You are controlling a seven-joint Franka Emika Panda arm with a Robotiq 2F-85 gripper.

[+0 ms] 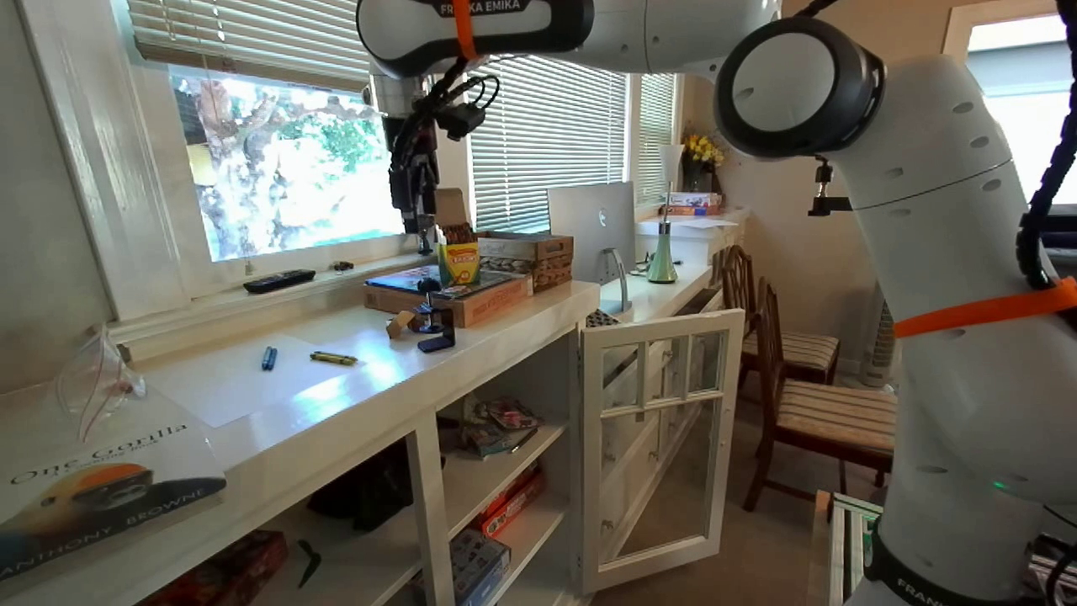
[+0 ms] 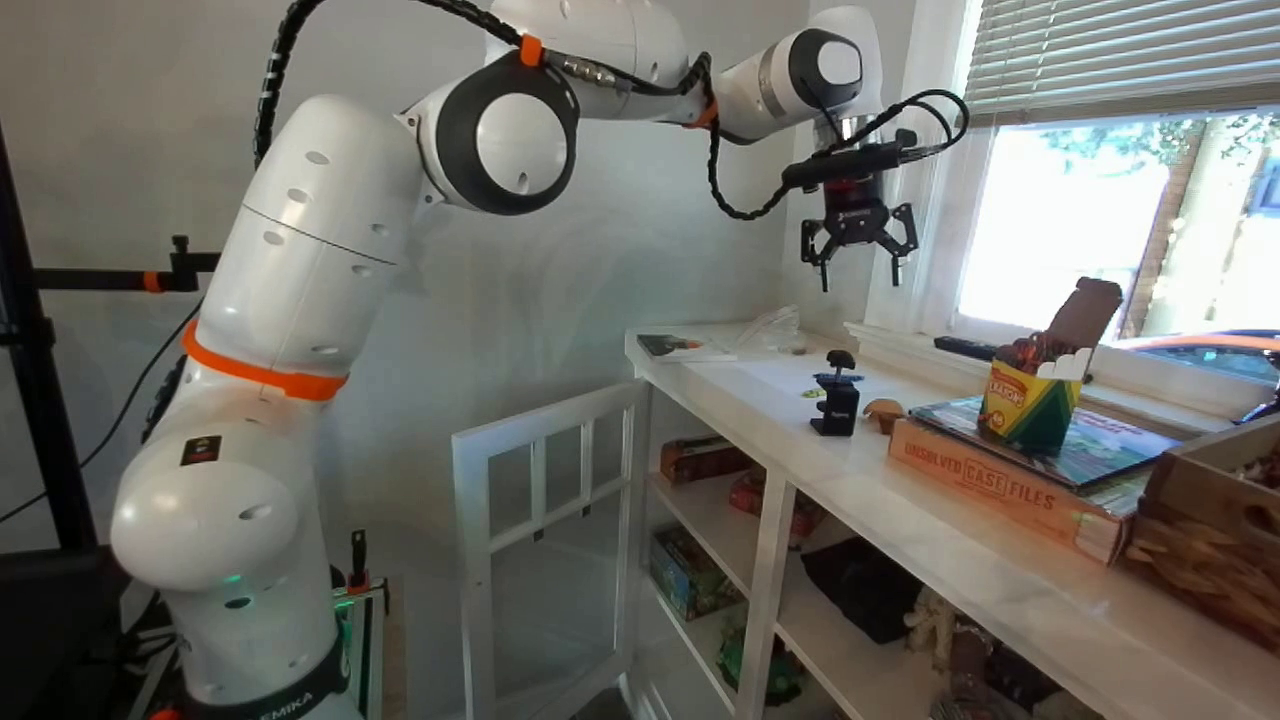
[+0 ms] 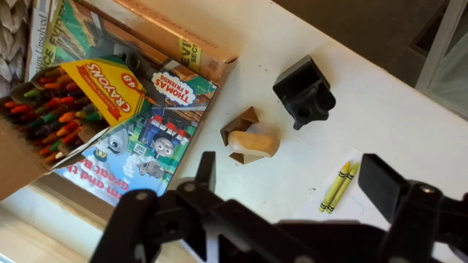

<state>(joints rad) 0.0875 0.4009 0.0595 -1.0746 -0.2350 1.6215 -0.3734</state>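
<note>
My gripper (image 3: 289, 166) is open and empty, hanging fingers down above the white counter; it also shows in both exterior views (image 1: 425, 240) (image 2: 860, 275). Below it in the wrist view, two yellow-green crayons (image 3: 338, 188) lie side by side on white paper. Two blue crayons (image 1: 269, 358) lie farther along the paper in an exterior view. A small tan object with folded brown pieces (image 3: 254, 142) and a black clamp (image 3: 303, 91) stand nearby. An open yellow-green crayon box (image 3: 106, 87) full of crayons stands on a Thomas & Friends book (image 3: 164, 135); the box shows in both exterior views (image 1: 458, 263) (image 2: 1030, 405).
The book lies on an orange-brown game box (image 2: 1000, 490), beside a woven basket (image 2: 1210, 530). A gorilla book (image 1: 109, 480) and a clear plastic bag (image 1: 101, 383) lie at the counter's end. A glass cabinet door (image 1: 660, 446) stands open below. A remote (image 1: 279, 281) lies on the windowsill.
</note>
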